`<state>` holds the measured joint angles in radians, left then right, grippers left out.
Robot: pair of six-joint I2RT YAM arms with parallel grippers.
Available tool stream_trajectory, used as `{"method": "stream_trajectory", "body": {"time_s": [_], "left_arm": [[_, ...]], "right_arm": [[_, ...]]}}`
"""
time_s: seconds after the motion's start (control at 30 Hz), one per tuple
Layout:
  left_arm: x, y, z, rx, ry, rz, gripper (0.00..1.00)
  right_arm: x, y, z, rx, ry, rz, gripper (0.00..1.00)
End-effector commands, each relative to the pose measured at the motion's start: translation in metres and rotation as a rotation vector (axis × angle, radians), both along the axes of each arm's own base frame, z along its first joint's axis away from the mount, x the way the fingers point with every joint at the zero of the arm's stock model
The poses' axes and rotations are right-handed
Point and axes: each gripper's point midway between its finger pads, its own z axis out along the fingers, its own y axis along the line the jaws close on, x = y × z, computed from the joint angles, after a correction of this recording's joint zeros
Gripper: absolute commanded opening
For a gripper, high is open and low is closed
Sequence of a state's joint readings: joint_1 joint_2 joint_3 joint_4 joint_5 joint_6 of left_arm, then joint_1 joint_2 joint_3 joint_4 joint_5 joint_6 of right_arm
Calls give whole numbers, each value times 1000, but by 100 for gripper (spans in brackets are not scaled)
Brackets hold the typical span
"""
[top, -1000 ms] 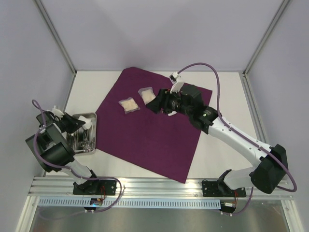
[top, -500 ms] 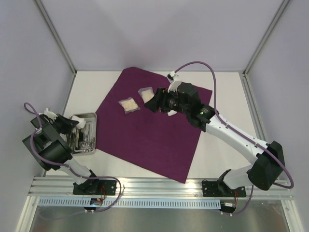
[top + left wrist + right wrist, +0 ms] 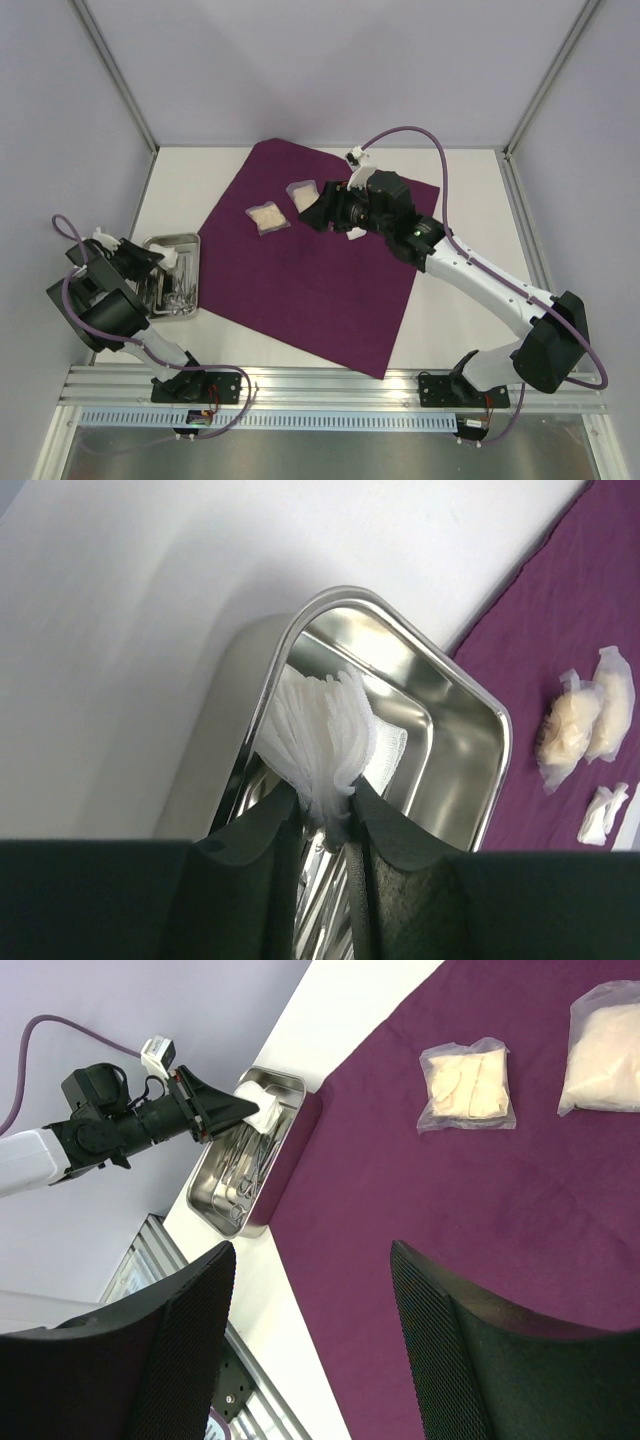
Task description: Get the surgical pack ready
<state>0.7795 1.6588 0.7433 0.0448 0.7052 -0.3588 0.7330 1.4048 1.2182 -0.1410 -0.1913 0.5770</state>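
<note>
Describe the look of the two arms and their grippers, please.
Both the left arm and the right arm have white links and black joints. A purple cable loops along each. The left gripper and the right gripper have black fingers; the right one's pads show a fine mesh texture.

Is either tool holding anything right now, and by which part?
The left tool pinches the fanned white gauze stack by its lower edge, over the metal tray. The right tool is open, holding nothing.

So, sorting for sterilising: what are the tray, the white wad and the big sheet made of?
Tray: polished metal, likely steel, mirror reflections. White wad in the left hand: gauze-like woven layers, fanned edges. Sheet: matte purple cloth, seemingly; no glare.
</note>
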Motion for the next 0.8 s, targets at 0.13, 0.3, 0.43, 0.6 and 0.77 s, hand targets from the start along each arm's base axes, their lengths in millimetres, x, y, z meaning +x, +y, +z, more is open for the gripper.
{"method": "stream_trajectory", "body": {"time_s": [0.13,0.3,0.43,0.6,0.77], "left_arm": [[-5,12,12,72,24,20,32],[-9,5,31,79,11,-5,52],[-16,1,37,84,38,-22,57],[-30,-10,44,79,80,-59,59],[-34,-15,77,144,28,-96,58]], "right_arm": [[1,5,21,27,-51,9,66],[-1,6,24,34,-55,18,66],[-2,4,25,36,-57,18,66],[-5,2,30,40,-66,20,66],[-8,-3,30,31,-71,16,66]]}}
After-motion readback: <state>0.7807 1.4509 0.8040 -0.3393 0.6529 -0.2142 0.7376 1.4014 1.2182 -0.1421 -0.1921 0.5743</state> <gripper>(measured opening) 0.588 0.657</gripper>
